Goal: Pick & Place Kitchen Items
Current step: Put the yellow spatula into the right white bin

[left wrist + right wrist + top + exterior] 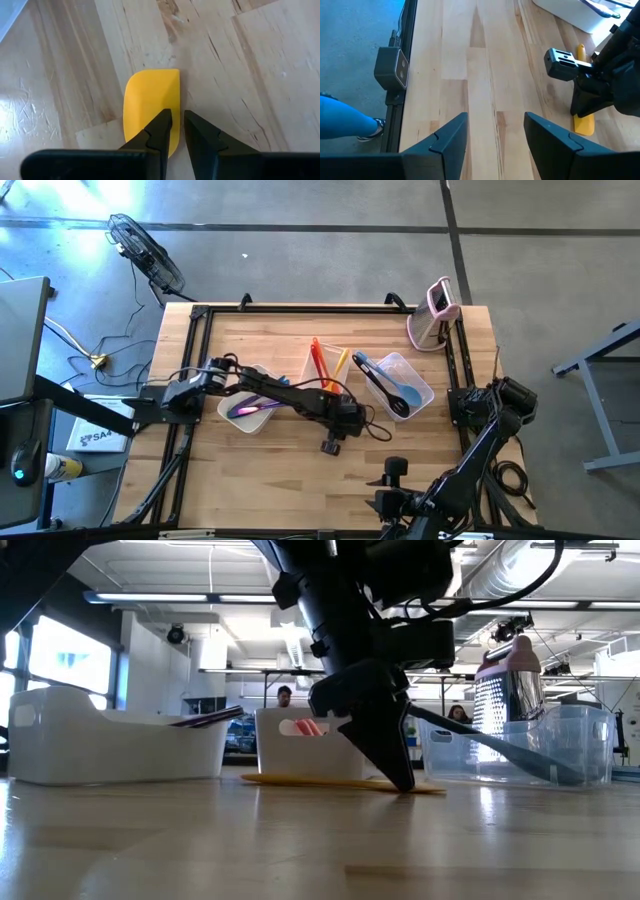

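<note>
A yellow spatula [330, 780] lies on the bare wood in front of the three tubs, its blade [150, 100] beyond my left gripper's fingertips. My left gripper [178, 118] points steeply down at it, shut to a narrow gap at the blade's edge. My right gripper [495, 125] hangs open over bare table near the front edge, touching nothing. Purple utensils lie in the left tub [250, 408]. Red and yellow ones lean in the middle tub [325, 365]. Light blue and black ones lie in the right tub [402, 385]. My left gripper comes from above, slanting steeply down, with its fingertips [402, 778] on the spatula. They close on the blade's long edge [175, 135], and yellow shows in the narrow gap between them. The spatula lies flat along the table under the gripper.
A pink-and-white upright gadget [435, 315] stands at the far right corner. Black rails run along the table's sides. Bare wood stretches from the tubs to the near edge. People [285, 695] show in the room beyond the table.
</note>
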Controlling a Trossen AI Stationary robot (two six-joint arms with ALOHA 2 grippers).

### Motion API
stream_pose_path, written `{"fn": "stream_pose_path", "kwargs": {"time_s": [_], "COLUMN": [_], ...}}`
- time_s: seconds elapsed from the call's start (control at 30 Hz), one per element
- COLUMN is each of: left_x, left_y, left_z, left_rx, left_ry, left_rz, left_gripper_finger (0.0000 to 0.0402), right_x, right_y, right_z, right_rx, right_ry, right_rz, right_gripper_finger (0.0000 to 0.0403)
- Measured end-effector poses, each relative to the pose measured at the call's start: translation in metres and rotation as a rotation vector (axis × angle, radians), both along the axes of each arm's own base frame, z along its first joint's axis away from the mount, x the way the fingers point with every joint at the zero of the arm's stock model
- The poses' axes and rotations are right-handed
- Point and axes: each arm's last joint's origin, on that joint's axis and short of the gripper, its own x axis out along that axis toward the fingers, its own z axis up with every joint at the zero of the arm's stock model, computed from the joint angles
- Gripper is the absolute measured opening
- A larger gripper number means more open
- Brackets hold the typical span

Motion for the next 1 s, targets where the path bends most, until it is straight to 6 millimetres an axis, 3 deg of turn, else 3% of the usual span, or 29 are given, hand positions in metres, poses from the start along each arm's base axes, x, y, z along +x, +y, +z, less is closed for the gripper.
{"fn": "stream_pose_path", "kwargs": {"time_s": [0.5, 1.0], "left_x": [0.002, 0.003], "left_y": [0.0, -0.012], "left_z": [0.003, 0.008], "left_rx": [0.003, 0.072], "left_ry": [-0.008, -0.014], "left_rz": [0.049, 0.05], "left_gripper_finger": [0.0056, 0.0056], "right_x": [0.001, 0.001], "right_y": [0.001, 0.001], "right_z": [0.0, 0.0], "right_rx": [0.015, 0.012], "right_ry": [-0.006, -0.005], "right_rz": [-0.001, 0.001], "right_gripper_finger": [0.0188, 0.0188]}}
